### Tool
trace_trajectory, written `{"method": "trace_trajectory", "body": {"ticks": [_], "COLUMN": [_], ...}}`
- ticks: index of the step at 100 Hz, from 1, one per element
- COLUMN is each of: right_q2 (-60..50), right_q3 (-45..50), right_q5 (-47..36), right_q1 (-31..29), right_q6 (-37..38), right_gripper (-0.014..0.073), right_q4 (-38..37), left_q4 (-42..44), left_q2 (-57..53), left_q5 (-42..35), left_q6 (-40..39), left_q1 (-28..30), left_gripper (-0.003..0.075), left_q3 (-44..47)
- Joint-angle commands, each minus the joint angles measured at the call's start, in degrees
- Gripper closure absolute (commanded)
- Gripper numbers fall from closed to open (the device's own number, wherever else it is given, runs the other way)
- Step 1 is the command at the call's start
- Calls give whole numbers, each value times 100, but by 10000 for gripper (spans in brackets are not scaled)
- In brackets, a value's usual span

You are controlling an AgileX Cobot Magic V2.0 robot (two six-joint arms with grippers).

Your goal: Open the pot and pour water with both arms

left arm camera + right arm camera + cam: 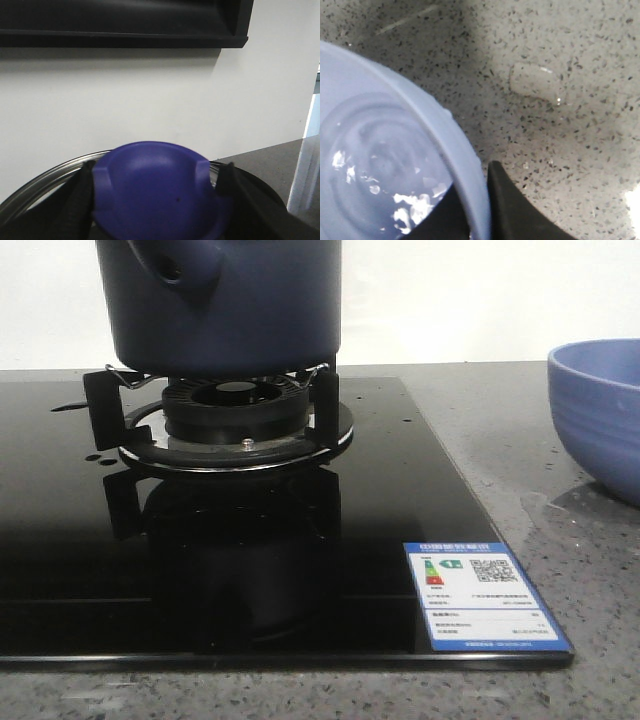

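The dark navy pot [230, 310] stands on the burner supports, its stub handle socket [180, 270] facing me; its top is cut off by the front view. In the left wrist view my left gripper [156, 174] is shut on the lid's blue knob [157, 200], with the lid's metal rim [45, 177] behind it. The light blue bowl [600, 410] stands on the counter at the right. In the right wrist view my right gripper [472, 177] is shut on the bowl's rim [420, 105], one finger inside, one outside. Water glints inside the bowl [380, 165].
The black glass hob [250, 570] carries the burner [235, 405] and an energy label [480, 595] at its front right corner. Speckled grey counter [560, 540] surrounds it, with a wet patch [535, 82] near the bowl. A dark shelf [125, 22] hangs on the white wall.
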Motion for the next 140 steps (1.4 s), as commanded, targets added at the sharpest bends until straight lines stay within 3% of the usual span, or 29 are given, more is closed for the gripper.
{"method": "trace_trajectory", "body": {"ticks": [1,30,81,112,140], "right_q2": [-92,-49,1603,2903,3430], "right_q3": [-280,-1606,-5648,-7708,-7987], "right_q5": [-120,579,1639,1652,1017], "right_q1": [-35,160,1509,2690,3352], "right_q6": [-181,-367,-367,-272,-272], "right_gripper": [663,651,650,650,650], "right_q4": [154,321,367,-657,-1885], "left_q4": [-326,-375,-419,-419,-419], "left_q2": [-52,-52,-52,-52,-52], "left_q5": [51,43,29,29,29], "left_q6": [-24,-9,5,5,5], "left_q1": [-46,-46,-46,-46,-60], "left_gripper": [479,479,479,479,479], "left_q3": [-213,-213,-225,-225,-225]}}
